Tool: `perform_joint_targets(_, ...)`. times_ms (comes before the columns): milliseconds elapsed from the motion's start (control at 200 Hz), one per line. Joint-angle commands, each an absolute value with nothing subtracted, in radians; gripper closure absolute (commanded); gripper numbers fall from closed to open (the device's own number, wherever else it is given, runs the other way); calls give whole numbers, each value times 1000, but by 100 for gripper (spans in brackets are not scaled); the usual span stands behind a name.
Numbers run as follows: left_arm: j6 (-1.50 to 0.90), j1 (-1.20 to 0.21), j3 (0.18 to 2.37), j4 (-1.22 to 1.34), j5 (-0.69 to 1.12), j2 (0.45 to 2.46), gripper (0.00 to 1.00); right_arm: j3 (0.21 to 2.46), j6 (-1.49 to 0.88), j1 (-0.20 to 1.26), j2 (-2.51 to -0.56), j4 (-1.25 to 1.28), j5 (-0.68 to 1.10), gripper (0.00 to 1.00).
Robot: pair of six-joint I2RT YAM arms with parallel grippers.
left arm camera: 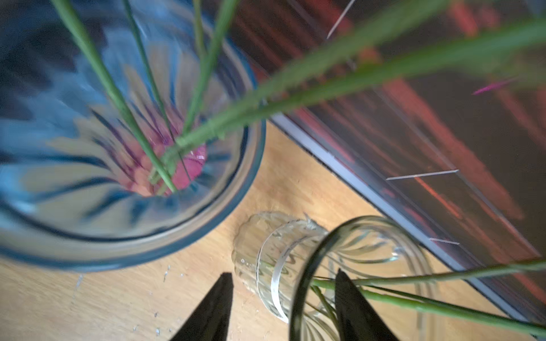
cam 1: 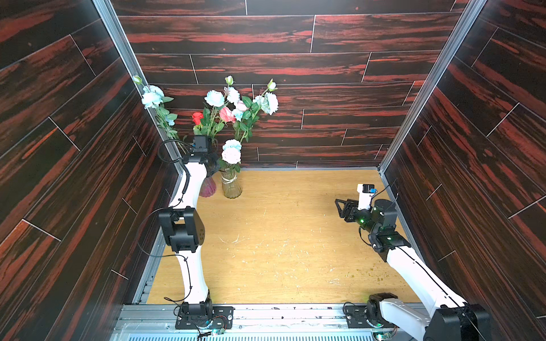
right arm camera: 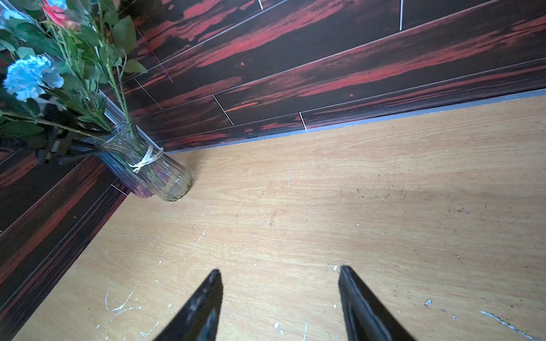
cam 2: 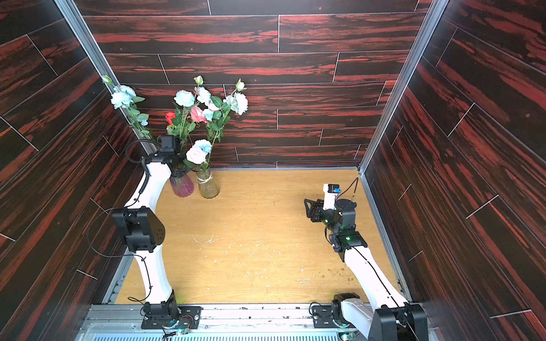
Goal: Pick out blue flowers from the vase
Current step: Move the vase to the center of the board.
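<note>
Dark red-streaked walls [cam 1: 295,35], scuffed wooden tabletop [cam 1: 280,236], left tool [left arm camera: 283,273] spread at clear vase [left arm camera: 384,236], right tool [right arm camera: 280,268] spread

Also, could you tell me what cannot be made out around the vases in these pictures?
Left gripper: in both top views, mostly hidden by its wrist.
Stalks: left wrist view, blooms cut off by the edge, so which are blue flowers is unclear.
Stalk contact: left wrist view, one finger covers the crossing.
Tinted vase: in a top view, partly hidden by the left arm.
</note>
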State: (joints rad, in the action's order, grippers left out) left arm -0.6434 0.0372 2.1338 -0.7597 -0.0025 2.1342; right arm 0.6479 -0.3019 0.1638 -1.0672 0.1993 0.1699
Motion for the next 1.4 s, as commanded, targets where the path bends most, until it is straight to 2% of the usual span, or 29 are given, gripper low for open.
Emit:
perform_joint_targets(0,-647,38,2179,-829,17,2141,44,677,-295,172,-1077,203,177,36)
perform_joint_targets(225,-646,38,2172,-823,24,2161,50,684,-290,177,-1081,197,175,37)
perform_joint_targets(696,-660,37,2189,-835,79,2192,85,696,-286,182,-1098,184,171,37)
perform_joint_targets(967,-693,34,2161,-835,204,2154,100,701,-287,182,-1101,183,172,37)
perform_joint_targets(1157,-734,26,1997,-740,296,2045,100,703,-288,181,-1104,179,170,37)
perform_joint_targets(1393,-724,-18,1872,-713,323,1912,100,709,-287,181,-1111,176,172,35)
